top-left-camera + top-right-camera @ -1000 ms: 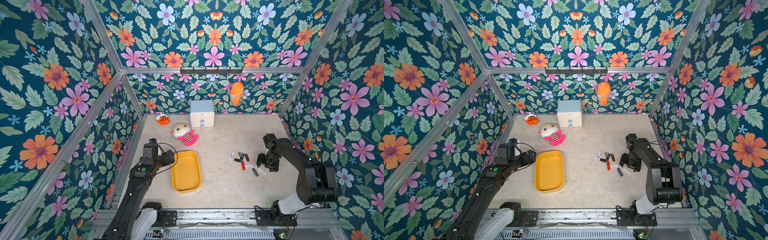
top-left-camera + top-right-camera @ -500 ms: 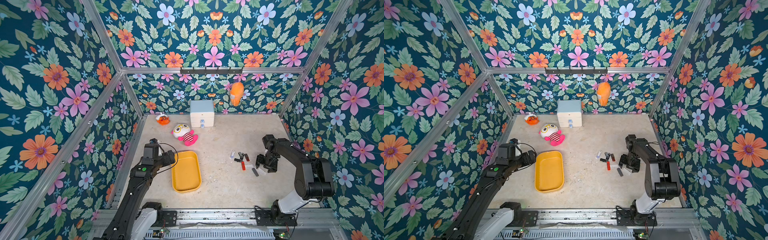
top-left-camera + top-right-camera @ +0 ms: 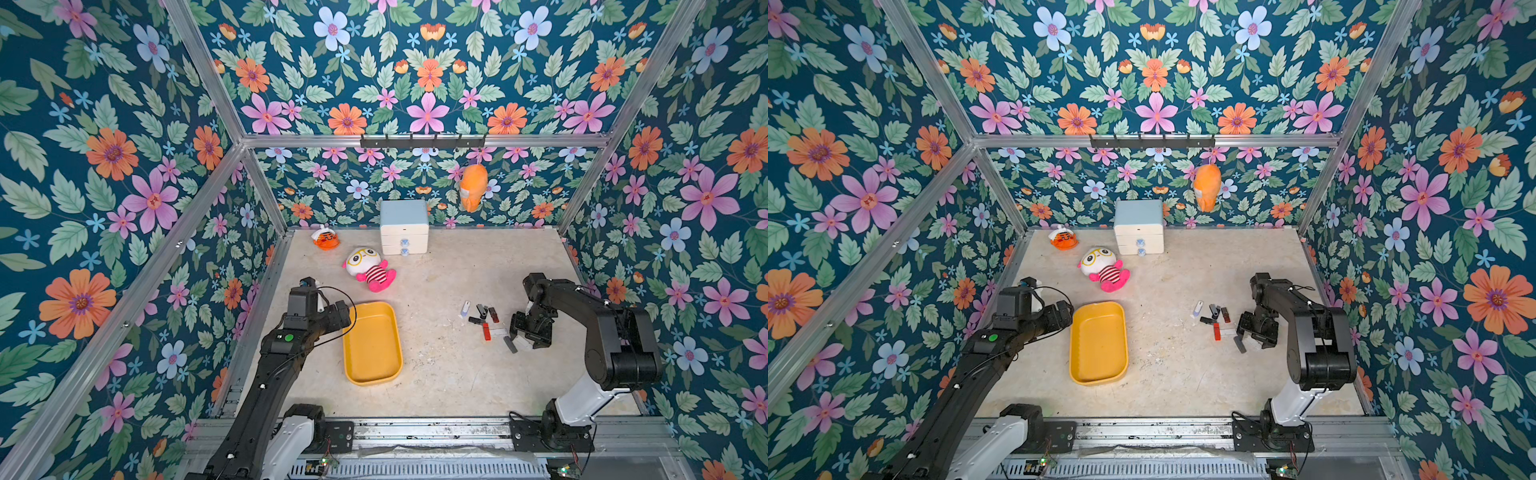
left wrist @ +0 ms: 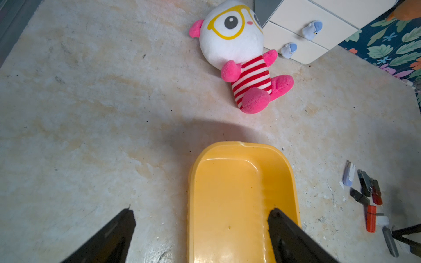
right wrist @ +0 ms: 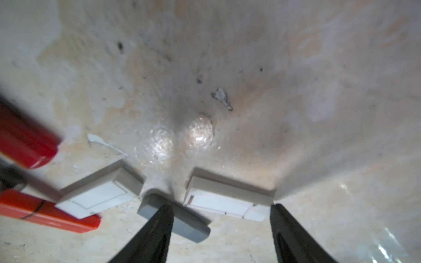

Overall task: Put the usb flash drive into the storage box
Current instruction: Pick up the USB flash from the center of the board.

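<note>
The black right arm [image 3: 582, 301] bends over like a hook, and its wrist points down at the pale stone table [image 3: 449, 374]. The right gripper [image 5: 219, 208] is low over a little pile of usb sticks [image 3: 482, 311]. Its two black fingers [image 5: 157, 230] are spread apart and hold nothing. A flat white usb flash drive [image 5: 225, 201] lies on the table right between them. One end of it is very close to one finger, but I cannot tell if they touch. The tip of the other finger is over a grey usb stick [image 5: 193, 227]. Another white usb stick [image 5: 98, 195] and an orange usb stick [image 5: 45, 210] lie just beside.

The black left arm [image 3: 266, 374] reaches forward along the left side of the table. The left gripper [image 4: 200, 215] is spread wide with nothing in it. It hangs above a long edge of the shallow yellow plastic storage box [image 3: 372, 345]. In the left wrist view one finger shows over the inside of the box and the other over the table.

The flat white usb flash drive is well apart from the storage box, on the right arm's side.
</note>
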Tool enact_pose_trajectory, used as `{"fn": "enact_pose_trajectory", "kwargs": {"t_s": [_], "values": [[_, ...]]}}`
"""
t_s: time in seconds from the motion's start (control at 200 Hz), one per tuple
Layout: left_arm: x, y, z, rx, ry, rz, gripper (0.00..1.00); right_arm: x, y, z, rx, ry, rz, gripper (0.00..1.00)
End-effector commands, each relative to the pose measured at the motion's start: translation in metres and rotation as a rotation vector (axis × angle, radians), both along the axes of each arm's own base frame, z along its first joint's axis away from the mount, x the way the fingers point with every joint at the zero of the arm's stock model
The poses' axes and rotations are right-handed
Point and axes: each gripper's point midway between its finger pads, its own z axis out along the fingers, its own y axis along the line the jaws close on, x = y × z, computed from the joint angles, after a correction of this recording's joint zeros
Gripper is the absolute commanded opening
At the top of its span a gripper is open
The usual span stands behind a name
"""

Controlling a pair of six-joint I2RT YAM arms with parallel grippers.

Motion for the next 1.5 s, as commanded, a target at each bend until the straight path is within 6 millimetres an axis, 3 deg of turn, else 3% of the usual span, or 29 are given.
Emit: {"fn": "enact_pose_trajectory", "kwargs": {"t_s": [0.0, 0.27, 0.495, 0.715, 0.91, 1.27, 1.495], "values": [[0.002, 0.000, 0.002, 0.001, -0.011, -0.002, 0.96, -0.008, 0.005, -0.002, 0.027, 0.019, -0.023, 0.74], [0.001, -0.001, 0.002, -0.003, -0.014, -0.007, 0.96, -0.008, 0.024, 0.009, 0.129, -0.039, -0.113, 0.70], [0.001, -0.002, 0.003, 0.000, -0.018, -0.009, 0.96, -0.003, 0.052, 0.020, 0.225, -0.055, -0.122, 0.68], [0.001, -0.003, 0.003, 0.002, -0.019, -0.012, 0.96, 0.002, 0.012, 0.040, -0.008, -0.111, -0.150, 0.64], [0.000, -0.004, 0.003, 0.002, -0.019, -0.014, 0.97, -0.006, -0.012, 0.033, -0.145, -0.077, -0.163, 0.60], [0.001, -0.004, 0.004, 0.012, -0.019, -0.014, 0.97, -0.011, -0.006, -0.004, -0.103, -0.012, -0.162, 0.51], [0.003, -0.003, 0.004, 0.031, -0.011, -0.006, 0.97, -0.012, -0.005, -0.013, -0.094, -0.004, -0.152, 0.33]]}}
